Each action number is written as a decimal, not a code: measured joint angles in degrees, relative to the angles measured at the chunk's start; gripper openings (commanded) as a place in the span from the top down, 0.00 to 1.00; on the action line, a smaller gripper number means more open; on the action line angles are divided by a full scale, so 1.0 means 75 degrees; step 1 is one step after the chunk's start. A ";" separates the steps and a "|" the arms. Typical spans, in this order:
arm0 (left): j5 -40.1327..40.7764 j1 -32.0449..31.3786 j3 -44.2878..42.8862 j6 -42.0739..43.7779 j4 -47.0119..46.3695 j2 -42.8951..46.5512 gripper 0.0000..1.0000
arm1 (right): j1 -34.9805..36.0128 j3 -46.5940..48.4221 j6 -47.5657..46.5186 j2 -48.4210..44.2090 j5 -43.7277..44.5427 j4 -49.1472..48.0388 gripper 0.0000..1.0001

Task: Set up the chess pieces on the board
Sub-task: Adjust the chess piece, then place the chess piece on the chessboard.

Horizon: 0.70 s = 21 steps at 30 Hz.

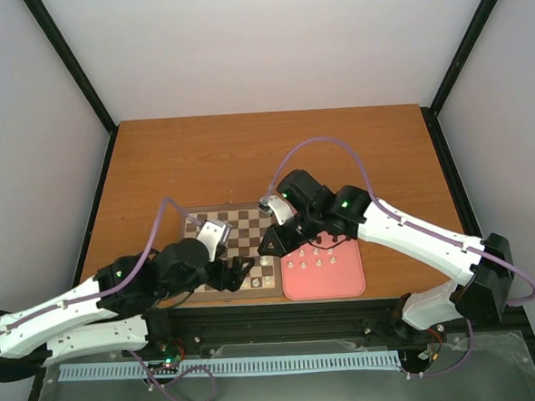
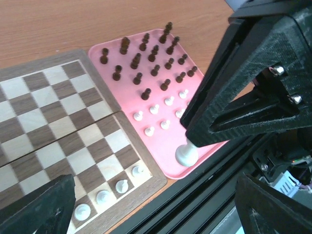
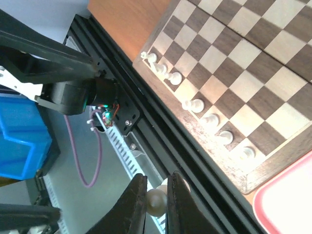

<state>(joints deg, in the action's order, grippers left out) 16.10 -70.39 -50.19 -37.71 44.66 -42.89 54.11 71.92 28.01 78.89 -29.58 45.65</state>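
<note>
The board lies at the table's near edge, with several white chess pieces lined along its near row. Beside it, a pink tray holds several dark pieces and small white pieces. My right gripper is shut on a white piece, which hangs over the board's right side. The left gripper stands wide open with nothing in it, above the middle of the board. In the top view, the arms hide most pieces.
A black aluminium rail runs along the table's near edge, with a white slotted cable duct below it. A blue bin and a purple cable lie below that edge. Both grippers hang close together over the board.
</note>
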 measured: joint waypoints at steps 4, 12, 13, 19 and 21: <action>0.0583 0.0000 -0.0629 -0.0632 0.0968 0.0026 0.00 | 0.0000 0.0038 -0.0207 0.0000 0.0431 0.0000 0.97; 0.2486 0.0000 -0.2585 -0.2664 0.3754 -0.0090 0.00 | 0.0227 -0.0093 -0.0702 0.0096 0.1568 -0.0125 0.97; 0.2751 0.0000 -0.2766 -0.2935 0.4054 -0.0178 0.00 | 0.0379 -0.0099 -0.0775 0.0187 0.1760 -0.0189 0.97; 0.3958 0.0000 -0.2579 -0.4322 0.5377 -0.0367 0.00 | 0.1524 0.0108 -0.1026 0.1247 0.2690 -0.0536 0.97; 0.4179 0.0000 -0.2244 -0.4546 0.5520 -0.0146 0.00 | 0.2022 0.0332 -0.1026 0.1731 0.3139 -0.0720 0.97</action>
<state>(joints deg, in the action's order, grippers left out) 47.44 -70.39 -67.02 -71.81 86.06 -43.99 69.28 74.41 20.32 91.88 -6.04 40.25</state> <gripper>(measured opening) 0.997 0.064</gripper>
